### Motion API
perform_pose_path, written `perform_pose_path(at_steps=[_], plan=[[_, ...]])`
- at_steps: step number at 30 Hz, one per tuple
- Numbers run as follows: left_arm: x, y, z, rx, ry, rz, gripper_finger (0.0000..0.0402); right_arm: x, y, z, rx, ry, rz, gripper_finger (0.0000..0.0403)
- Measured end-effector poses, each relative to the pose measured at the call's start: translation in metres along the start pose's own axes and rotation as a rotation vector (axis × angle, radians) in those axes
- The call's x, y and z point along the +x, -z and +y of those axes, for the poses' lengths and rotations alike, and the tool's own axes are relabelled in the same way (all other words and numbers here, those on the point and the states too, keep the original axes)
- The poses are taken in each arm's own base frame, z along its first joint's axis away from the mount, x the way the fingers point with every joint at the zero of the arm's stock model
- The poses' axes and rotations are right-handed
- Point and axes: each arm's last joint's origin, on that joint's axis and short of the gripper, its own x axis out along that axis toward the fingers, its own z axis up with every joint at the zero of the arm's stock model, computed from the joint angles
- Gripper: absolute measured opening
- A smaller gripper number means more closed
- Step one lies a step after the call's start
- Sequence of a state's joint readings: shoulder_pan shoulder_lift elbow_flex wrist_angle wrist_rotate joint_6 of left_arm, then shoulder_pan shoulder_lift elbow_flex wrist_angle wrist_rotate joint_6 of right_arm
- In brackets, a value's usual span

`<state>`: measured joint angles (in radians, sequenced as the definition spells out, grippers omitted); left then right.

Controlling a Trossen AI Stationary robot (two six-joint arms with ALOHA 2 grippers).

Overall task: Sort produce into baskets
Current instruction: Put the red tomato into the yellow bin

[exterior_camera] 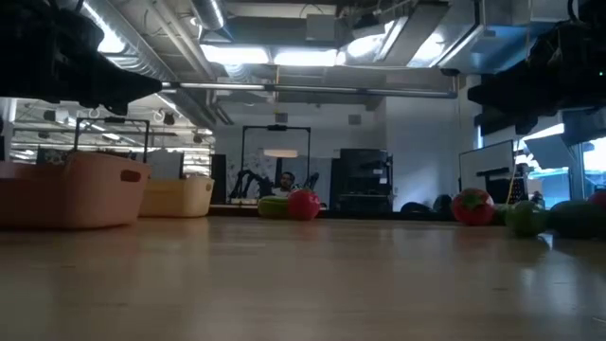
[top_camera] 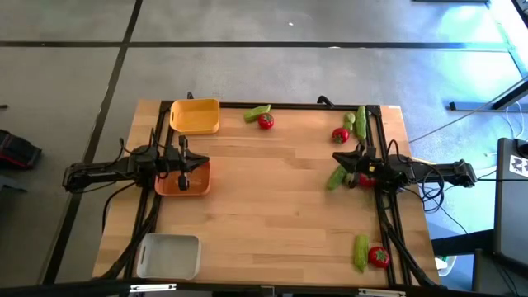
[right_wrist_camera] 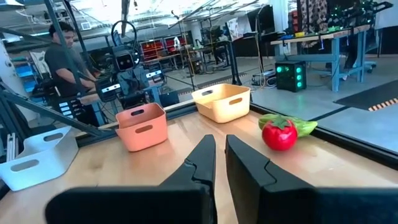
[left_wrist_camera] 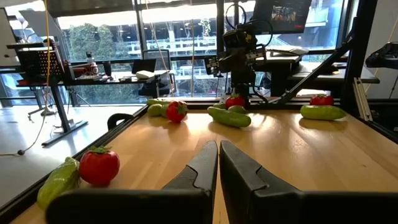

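Left gripper (top_camera: 183, 183), jaws shut and empty, hangs over the orange basket (top_camera: 168, 186) at frame left; right gripper (top_camera: 348, 158), jaws likewise shut and empty, hangs beside a cucumber (top_camera: 335, 177) at right.

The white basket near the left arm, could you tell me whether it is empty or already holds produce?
Empty: the high view shows the white basket with a bare floor, and no tomato or cucumber lies inside it.

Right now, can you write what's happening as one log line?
left hand: shut, empty, over orange basket | right hand: shut, empty, by cucumber | baskets: no produce seen inside
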<state>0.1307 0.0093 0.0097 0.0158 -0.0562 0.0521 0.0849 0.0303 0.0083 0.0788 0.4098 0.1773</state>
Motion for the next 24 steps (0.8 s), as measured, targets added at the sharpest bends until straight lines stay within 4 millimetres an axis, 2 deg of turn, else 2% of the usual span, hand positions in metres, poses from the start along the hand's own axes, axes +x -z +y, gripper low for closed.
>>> perform_pose_path(at_steps=[11,17,24], plan=[[0.000,-0.001,0.000,-0.040,-0.001,-0.006,0.0015,0.000,-0.004,0.001,0.017,-0.002,-0.040,0.0035],[-0.001,-0.010,0.001,-0.228,0.006,-0.104,0.0015,0.000,-0.005,-0.001,0.019,0.044,-0.053,0.0035],[-0.004,-0.026,0.003,-0.232,-0.021,-0.274,0.0015,0.000,-0.005,-0.001,0.019,0.064,-0.059,0.0035]])
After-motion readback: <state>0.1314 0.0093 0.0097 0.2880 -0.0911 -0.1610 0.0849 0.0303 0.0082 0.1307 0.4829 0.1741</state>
